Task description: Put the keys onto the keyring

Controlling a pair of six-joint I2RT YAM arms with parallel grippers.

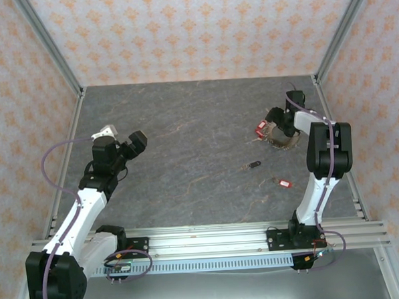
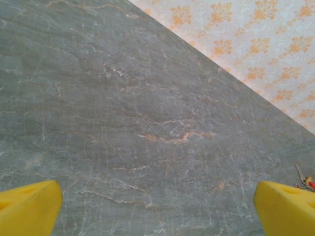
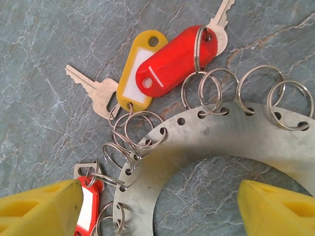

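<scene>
Now lining up on the keyring, with two keys left to load.
Top view: the right tool (image 1: 273, 127) hangs over the keyring (image 1: 281, 142) at the far right of the bench (image 1: 185, 123). Two loose keys (image 1: 254, 165) lie nearer the arms, and the left tool (image 1: 137, 141) idles well apart. Left wrist: the left tool (image 2: 157, 196) stands wide over the bench (image 2: 147, 98). Right wrist: the right tool (image 3: 160, 189), jaws apart, straddles the keyring (image 3: 206, 132) and visibly grips nothing. The next move probably calls for closing on its plate.

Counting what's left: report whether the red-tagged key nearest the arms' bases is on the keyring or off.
Off: the red-tagged key lies alone on the table, well apart from the keyring.
</scene>
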